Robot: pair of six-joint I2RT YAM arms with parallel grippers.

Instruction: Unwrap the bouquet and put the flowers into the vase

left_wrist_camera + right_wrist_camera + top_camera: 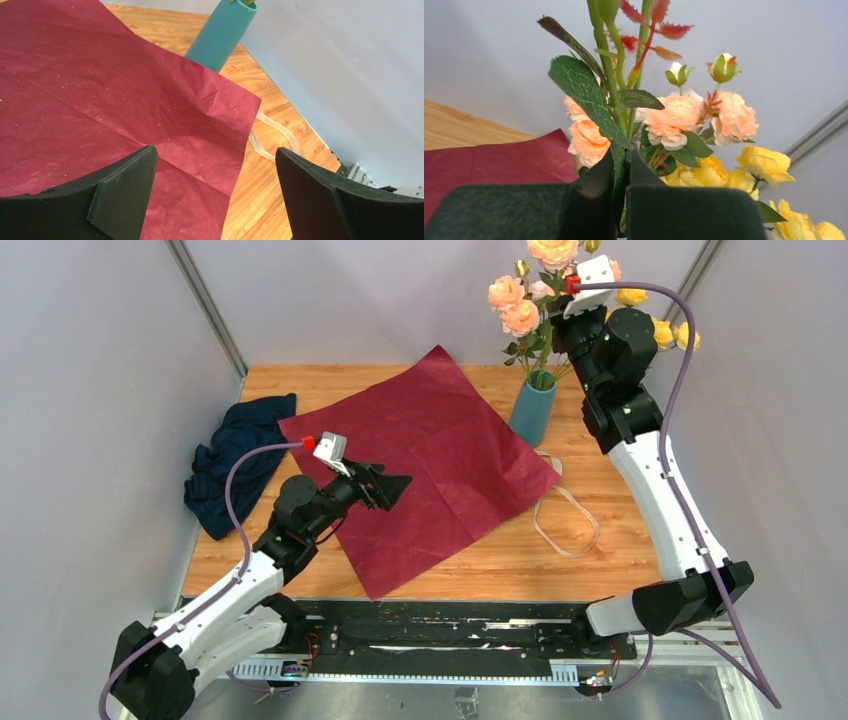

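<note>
— Where are the flowers [520, 305]?

— Upright at the table's [520, 560] far right, stems down in the teal vase [532, 412], pink and peach blooms over the rim and yellow ones behind.

— And the right gripper [555, 332]?

— Up among the blooms above the vase, its jaws pressed together on a green leaf and stem of the flowers, as the wrist view shows.

— What lies around the vase?

— The maroon paper [430, 455], spread flat and creased, with one edge touching the vase's foot. A beige ribbon [570, 525] lies looped on the wood just beside it, untied.

— The left gripper [392, 485]?

— It hovers over the paper's near half, jaws wide apart, nothing between them. A navy cloth [235, 455] sits crumpled at the left edge, touching the paper's corner.
</note>
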